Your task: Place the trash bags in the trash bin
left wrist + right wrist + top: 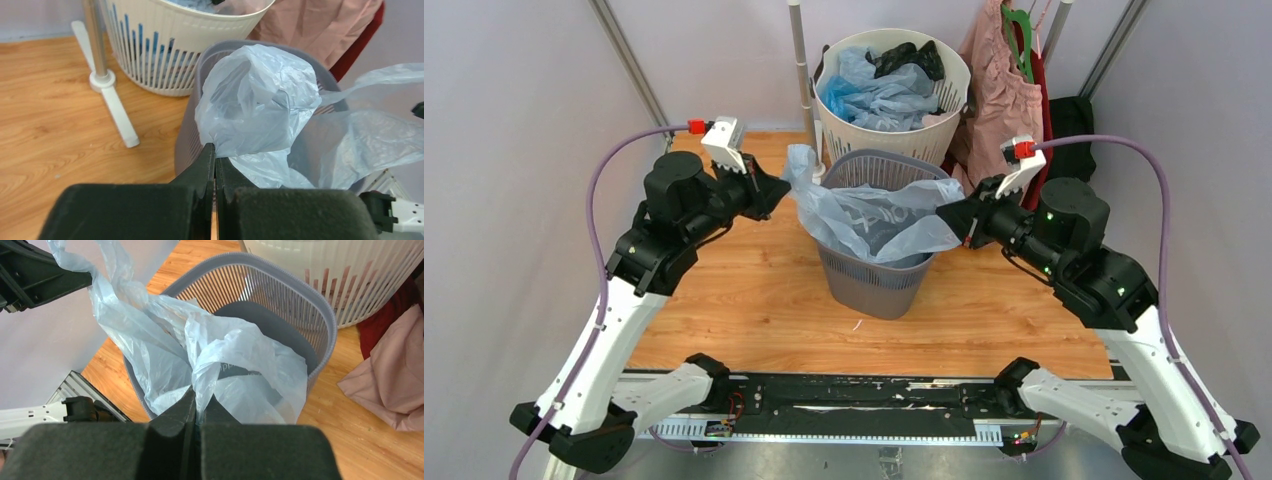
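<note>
Worktop: light wood boards (754,300).
Middle: grey mesh trash bin (869,285), upright.
Behind: white slotted basket (874,140), just beside the bin.
Also: white pole foot (117,110); pink cloth (390,390).

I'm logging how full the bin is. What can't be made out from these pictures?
1. Floor of the bin: in the top view, the blue bag draped over the opening covers it; the right wrist view shows only a dark patch.
2. Print on the blue bag: right wrist view, too faint and creased to read.
3. Lower contents of the white basket: top view, buried under other bags.
</note>
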Robot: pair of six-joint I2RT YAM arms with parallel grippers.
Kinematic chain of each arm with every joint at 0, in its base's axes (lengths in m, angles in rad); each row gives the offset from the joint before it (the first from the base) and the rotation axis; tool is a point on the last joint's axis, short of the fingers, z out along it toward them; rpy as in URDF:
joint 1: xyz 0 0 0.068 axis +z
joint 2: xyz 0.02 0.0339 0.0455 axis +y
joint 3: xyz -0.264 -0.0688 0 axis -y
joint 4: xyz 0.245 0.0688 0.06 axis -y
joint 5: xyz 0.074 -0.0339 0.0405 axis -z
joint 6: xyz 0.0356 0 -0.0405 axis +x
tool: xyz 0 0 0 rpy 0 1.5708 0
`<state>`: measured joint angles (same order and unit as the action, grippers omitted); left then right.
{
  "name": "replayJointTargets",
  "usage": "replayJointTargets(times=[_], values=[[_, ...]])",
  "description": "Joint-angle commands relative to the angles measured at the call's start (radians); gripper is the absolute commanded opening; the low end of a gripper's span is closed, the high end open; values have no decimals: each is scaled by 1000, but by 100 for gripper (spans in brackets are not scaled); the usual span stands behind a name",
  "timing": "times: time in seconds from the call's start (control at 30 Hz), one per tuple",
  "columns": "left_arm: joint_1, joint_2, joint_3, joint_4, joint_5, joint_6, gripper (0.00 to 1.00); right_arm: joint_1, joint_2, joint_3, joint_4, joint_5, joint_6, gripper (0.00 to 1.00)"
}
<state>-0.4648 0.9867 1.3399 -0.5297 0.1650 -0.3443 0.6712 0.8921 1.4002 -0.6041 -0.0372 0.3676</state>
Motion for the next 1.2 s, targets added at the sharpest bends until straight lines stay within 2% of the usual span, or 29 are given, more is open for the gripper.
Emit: replayJointTargets(times=[0.0, 0.53, 0.9, 1.17], values=[[30, -14, 12, -108, -21, 27, 0, -9, -50, -38, -60, 6, 26, 0], [46, -134, -31, -250, -20, 27, 0, -9, -213, -143, -214, 0, 85, 0], [46, -198, -182, -240, -48, 5, 0, -9, -321, -320, -232, -19, 144, 0], [46, -161, -274, -175, -54, -12, 0, -9, -365, -412, -246, -9, 166, 0]])
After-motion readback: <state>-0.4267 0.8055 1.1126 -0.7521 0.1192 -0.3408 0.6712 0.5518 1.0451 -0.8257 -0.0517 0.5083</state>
